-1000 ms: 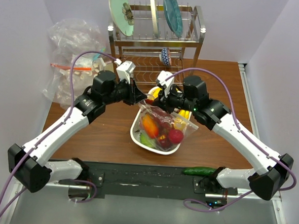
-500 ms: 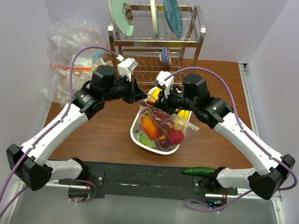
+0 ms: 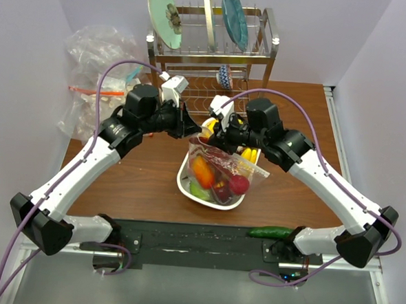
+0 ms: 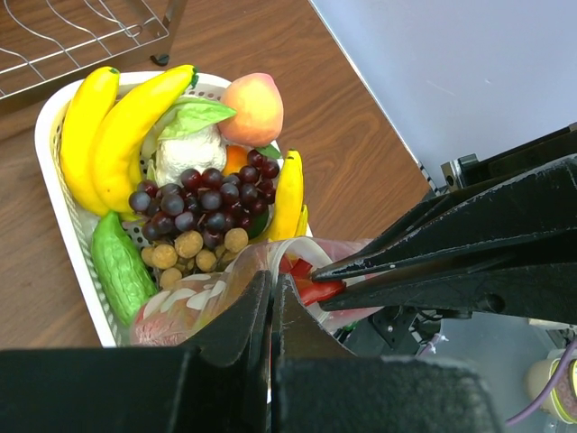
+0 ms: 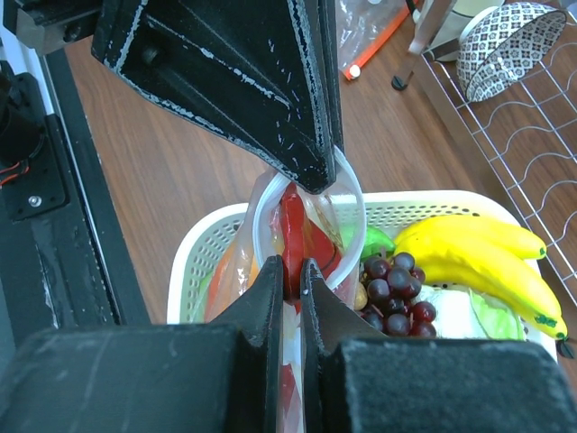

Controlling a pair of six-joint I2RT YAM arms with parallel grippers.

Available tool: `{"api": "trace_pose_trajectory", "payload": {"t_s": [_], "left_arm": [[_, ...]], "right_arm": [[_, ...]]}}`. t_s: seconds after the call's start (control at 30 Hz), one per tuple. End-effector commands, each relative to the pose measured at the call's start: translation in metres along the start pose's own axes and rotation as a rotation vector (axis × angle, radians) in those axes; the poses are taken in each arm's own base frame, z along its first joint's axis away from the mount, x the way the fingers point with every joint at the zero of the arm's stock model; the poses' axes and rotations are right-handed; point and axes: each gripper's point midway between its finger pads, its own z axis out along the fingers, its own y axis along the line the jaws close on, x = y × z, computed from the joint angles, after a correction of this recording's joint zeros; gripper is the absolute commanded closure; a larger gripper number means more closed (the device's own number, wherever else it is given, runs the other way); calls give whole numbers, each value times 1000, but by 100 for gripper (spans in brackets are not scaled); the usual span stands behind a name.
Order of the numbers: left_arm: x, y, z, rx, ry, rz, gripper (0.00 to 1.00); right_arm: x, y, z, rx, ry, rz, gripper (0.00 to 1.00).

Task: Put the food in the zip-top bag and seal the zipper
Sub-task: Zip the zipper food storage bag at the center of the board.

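Since its mouth isn't sealed yet, I hold the clear white-dotted plastic zip-top bag [image 3: 221, 164] upright at centre frame, left gripper [image 4: 271, 296] and right gripper [image 5: 290, 276] each pressed together, pinching opposite mouth edges.

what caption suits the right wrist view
Both jaws pinch the zip-top bag mouth, red food inside, over a white basket of bananas and grapes

Robot lab bench staged as a kitchen: two robot arms [image 3: 85, 169] bolted to a wooden table [image 3: 139, 186], plain white walls [image 3: 30, 52], dish rack [image 3: 212, 56] with plates [image 3: 163, 15], toy fruit [image 4: 126, 126] in a basket [image 4: 52, 135].
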Motion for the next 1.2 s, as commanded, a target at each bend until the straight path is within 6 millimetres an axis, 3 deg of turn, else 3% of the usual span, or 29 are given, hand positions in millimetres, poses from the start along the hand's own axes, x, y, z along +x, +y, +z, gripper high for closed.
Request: {"api": "trace_pose_trajectory", "payload": {"t_s": [0.0, 0.37, 0.6, 0.7, 0.83, 0.93, 1.17], "left_arm": [[-110, -104, -57, 306, -360, 159, 100], [-115, -107, -58, 303, -367, 165, 100], [-118, -109, -59, 311, -370, 165, 100], [-112, -102, -54, 293, -363, 157, 100], [-101, -92, -48, 269, -345, 145, 100], [-89, -81, -42, 252, -327, 131, 100], [-74, -61, -35, 212, -313, 109, 100]], "right_arm": [[128, 23, 9, -74, 455, 146, 100], [159, 28, 18, -79, 509, 185, 100], [157, 25, 22, -75, 504, 185, 100], [136, 20, 19, -53, 450, 171, 100], [87, 17, 1, -28, 317, 132, 75], [65, 20, -13, -32, 245, 110, 61], [54, 23, -43, 38, 115, 91, 51]]}}
